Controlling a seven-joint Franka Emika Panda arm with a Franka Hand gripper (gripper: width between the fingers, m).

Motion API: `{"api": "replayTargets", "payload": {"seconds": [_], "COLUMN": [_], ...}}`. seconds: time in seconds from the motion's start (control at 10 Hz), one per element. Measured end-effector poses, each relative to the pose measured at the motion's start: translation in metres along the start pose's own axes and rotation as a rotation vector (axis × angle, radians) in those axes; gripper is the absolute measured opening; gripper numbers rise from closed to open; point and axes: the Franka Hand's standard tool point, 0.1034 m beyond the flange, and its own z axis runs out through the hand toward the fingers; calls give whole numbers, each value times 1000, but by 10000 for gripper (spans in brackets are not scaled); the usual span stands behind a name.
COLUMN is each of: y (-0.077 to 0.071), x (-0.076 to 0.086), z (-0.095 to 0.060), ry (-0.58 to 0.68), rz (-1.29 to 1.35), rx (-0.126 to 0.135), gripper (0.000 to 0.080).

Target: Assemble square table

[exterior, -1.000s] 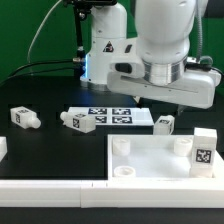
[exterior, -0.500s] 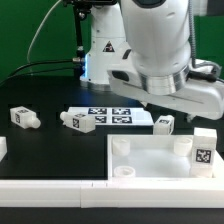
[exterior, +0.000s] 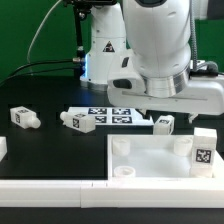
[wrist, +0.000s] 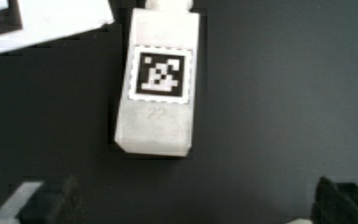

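The white square table top [exterior: 155,160] lies at the front of the exterior view's right, rim up, with round corner sockets. One tagged leg [exterior: 203,150] stands upright at its front right corner. Three legs lie on the black table: one [exterior: 22,118] at the left, one [exterior: 78,121] by the marker board, one [exterior: 165,123] under the arm. My gripper [exterior: 155,100] hangs above that last leg, largely hidden by the hand. In the wrist view the leg [wrist: 158,90] lies lengthwise, tag up, and the gripper [wrist: 194,200] is open and empty, its dark fingertips [wrist: 43,200] wide apart, clear of the leg.
The marker board [exterior: 110,115] lies flat behind the legs; a white corner [wrist: 34,25], probably of it, shows in the wrist view. A long white bar [exterior: 50,190] runs along the front edge. The robot base [exterior: 105,50] stands at the back.
The arm's hand has shifted slightly toward the exterior view's right and looms larger. The legs and the table top have not moved.
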Motion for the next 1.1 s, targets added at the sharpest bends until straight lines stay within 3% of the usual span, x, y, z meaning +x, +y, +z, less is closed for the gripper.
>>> {"api": "replayTargets", "payload": {"seconds": [0.4,0.7,1.1], "y": [4,10,7], "x": [1,-15,-15], "z": [-1,-6,-7], "ry": [1,-192,-201], "rz": [25,57,45], "rx": [-6,33,32], "gripper": [649,649,649]}}
